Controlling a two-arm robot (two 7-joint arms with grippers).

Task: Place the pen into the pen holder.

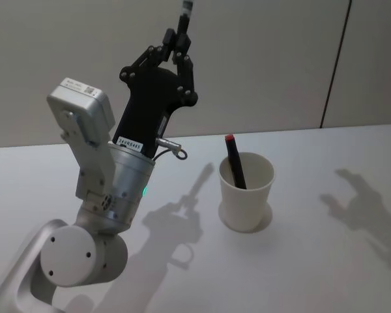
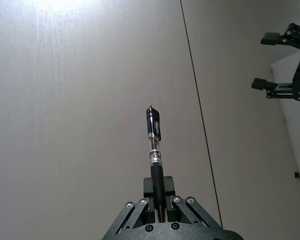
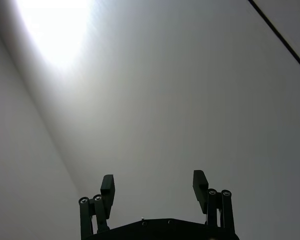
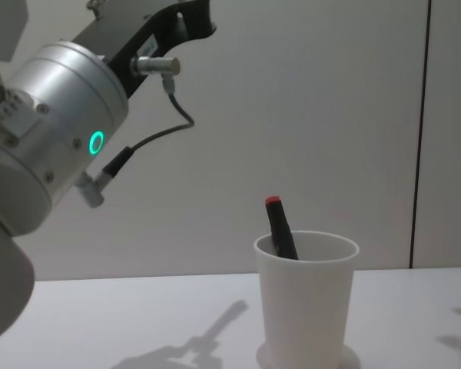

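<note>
matt paper pen holder (image 1: 246,203), glossy plast. pen (image 2: 154,146)

The pen holder (image 4: 307,307) is hiding the lower part of the red-tipped pen (image 4: 280,229); the head view's top edge is cropping the clicker pen (image 1: 185,10).

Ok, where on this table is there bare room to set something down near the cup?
The table right of the pen holder is bare to its far edge, and so is the strip in front of it. Left of it is crowded: the left arm rises there, left gripper holding a pen high.
</note>
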